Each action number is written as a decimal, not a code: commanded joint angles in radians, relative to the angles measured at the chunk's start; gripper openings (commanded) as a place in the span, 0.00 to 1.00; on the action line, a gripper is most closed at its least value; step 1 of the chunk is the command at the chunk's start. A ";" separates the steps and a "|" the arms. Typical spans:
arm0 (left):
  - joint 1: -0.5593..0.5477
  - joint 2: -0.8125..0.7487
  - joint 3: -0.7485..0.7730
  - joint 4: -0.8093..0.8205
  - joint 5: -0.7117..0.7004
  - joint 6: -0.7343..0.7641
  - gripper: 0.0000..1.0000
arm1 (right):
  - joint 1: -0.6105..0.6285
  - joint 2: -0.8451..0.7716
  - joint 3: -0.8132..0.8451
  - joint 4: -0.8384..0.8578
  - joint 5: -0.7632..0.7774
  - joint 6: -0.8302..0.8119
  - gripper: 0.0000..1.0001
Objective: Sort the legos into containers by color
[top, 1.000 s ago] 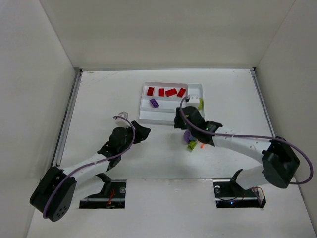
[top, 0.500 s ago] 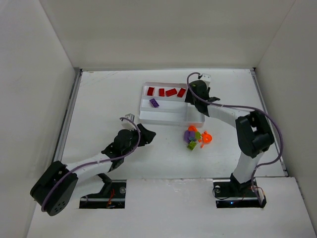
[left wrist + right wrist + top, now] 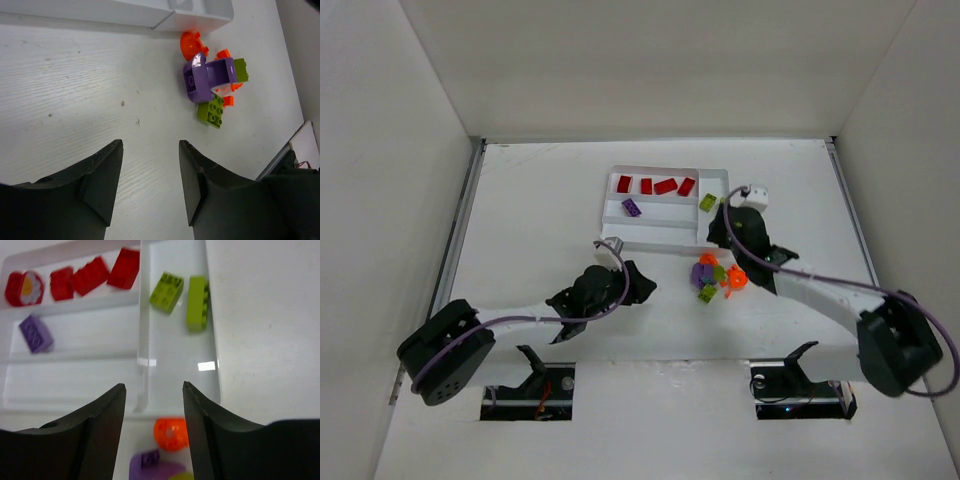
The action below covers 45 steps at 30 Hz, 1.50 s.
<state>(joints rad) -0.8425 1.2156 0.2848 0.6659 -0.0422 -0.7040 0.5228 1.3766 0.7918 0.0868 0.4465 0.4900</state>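
Note:
The white tray holds several red legos in its far slot, one purple lego in the middle slot and two yellow-green legos in the crosswise slot. The right wrist view shows two yellow-green legos in that slot of the tray. A loose pile lies in front of the tray: a purple piece, orange pieces and a yellow-green brick. My right gripper is open and empty over the tray's near right corner. My left gripper is open and empty, left of the pile.
In the left wrist view the pile shows a purple piece, an orange dome and a green brick, just in front of the tray's front wall. White walls enclose the table on three sides.
My right gripper went from the pile to the crosswise slot, then pulled back to the tray's near edge, empty. My left gripper moved right toward the pile.

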 commanded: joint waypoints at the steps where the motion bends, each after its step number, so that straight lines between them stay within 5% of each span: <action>1: -0.031 0.047 0.056 0.086 -0.001 0.023 0.45 | 0.062 -0.204 -0.205 0.088 0.000 0.111 0.55; 6: -0.057 0.082 0.071 0.119 0.002 0.011 0.46 | 0.105 -0.503 -0.439 0.073 -0.063 0.277 0.66; 10: -0.062 0.090 0.074 0.129 0.007 0.000 0.46 | 0.089 -0.560 -0.502 0.056 -0.147 0.309 0.69; 38: -0.060 0.090 0.059 0.150 0.016 -0.020 0.46 | 0.039 -0.274 -0.534 0.320 -0.255 0.455 0.59; 45: -0.046 0.090 0.047 0.167 0.016 -0.038 0.47 | 0.041 -0.248 -0.575 0.419 -0.256 0.544 0.49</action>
<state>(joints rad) -0.8993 1.3174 0.3225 0.7681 -0.0296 -0.7326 0.5625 1.1259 0.2325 0.4099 0.1951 0.9771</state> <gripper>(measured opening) 0.466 0.499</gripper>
